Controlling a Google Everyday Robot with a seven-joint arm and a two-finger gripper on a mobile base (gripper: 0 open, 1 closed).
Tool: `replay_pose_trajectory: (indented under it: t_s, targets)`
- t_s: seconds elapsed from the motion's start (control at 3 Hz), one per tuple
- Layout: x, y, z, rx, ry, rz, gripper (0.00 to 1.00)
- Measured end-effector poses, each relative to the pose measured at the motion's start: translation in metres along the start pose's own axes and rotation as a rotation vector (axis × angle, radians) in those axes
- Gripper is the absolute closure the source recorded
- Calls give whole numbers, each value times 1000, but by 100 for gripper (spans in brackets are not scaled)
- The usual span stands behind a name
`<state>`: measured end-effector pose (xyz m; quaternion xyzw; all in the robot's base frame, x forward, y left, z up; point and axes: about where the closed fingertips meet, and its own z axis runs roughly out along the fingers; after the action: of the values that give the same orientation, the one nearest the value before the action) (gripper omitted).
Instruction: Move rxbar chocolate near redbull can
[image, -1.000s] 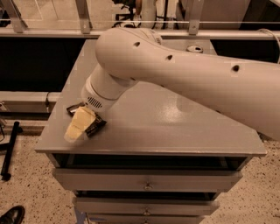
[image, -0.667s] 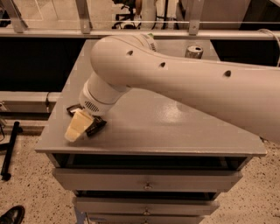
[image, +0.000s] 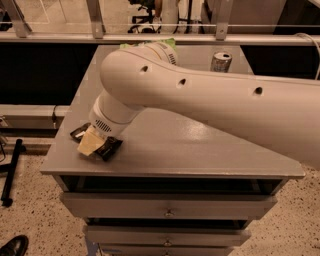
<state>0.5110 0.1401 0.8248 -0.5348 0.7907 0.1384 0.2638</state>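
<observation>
Barely begun: the tool sits over the chocolate bar at the worktop's front-left corner. I cannot tell its grip. The can stands well apart, back-right.

Arm: we record a thick white arm entering from the right edge and crossing the view leftward, with three small round holes along its side.
Wrist: we find it bent downward at the left end, a short round wrist with a vented grille.
Hand: we place the hand low over the front left corner of the desk, angled down and leftward.
</observation>
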Motion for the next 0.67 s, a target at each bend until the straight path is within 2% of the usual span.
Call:
replay_pose_trajectory:
  t_s: [0.33,0.67]
  targets:
    - [-2,0,-3,0,0,0,85]
    - [-2,0,-3,0,0,0,100]
